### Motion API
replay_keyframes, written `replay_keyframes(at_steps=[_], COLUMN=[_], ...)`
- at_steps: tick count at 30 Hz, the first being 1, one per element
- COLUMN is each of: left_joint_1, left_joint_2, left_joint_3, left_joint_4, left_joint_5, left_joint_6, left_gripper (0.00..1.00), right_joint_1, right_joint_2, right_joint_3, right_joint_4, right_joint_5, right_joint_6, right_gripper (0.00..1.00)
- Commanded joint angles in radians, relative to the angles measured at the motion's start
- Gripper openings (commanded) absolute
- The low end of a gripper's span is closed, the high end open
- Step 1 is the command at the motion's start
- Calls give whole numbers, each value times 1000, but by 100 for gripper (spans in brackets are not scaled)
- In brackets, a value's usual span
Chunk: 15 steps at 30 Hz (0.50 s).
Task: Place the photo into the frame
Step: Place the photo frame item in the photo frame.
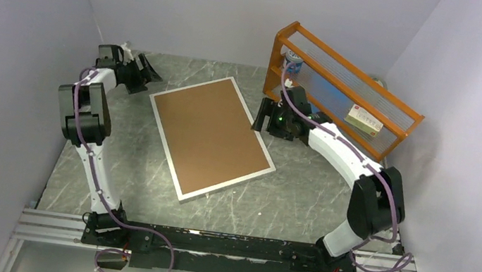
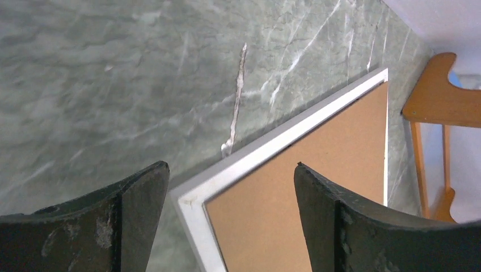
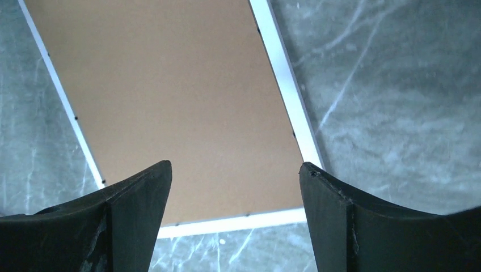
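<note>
The white frame (image 1: 228,185) lies flat and skewed in the middle of the table, its centre filled by the plain brown backing board (image 1: 213,136). The photo is only partly in view. My left gripper (image 1: 152,75) is open and empty, hovering over the frame's far left corner (image 2: 190,195); its own view shows its fingertips (image 2: 231,165) straddling that corner and the board (image 2: 317,187). My right gripper (image 1: 260,116) is open and empty beside the frame's far right edge; its view (image 3: 235,164) looks down on the frame border (image 3: 289,96) and board (image 3: 170,85).
An orange wooden rack (image 1: 345,86) stands at the back right, holding a can (image 1: 294,59) and a small box (image 1: 365,120); it also shows in the left wrist view (image 2: 437,96). White walls enclose the grey marble table (image 1: 301,194).
</note>
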Motion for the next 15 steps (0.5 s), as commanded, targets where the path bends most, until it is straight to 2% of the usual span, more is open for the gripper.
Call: replay_keyframes(at_steps=[1,7,11,15], left_joint_1=[-19,-26,-17,-15], left_joint_2=[108,200,178,156], left_joint_3=[70,121,48,-3], left_joint_4=[90,60,50,-44], left_joint_5=[171,272,350,413], left_joint_6=[8,39,102,164], left_gripper=[86,78,77,73], right_joint_1=[-7,-15,-41,-68], right_joint_2=[-98,-200,-212,-173], right_joint_3=[-113,-316,-404,-454], right_joint_4=[-83,-73,10,92], right_joint_5=[-49,-118,-221,-277], right_joint_6=[108,146,168,190], right_gripper=[86,87,87,86])
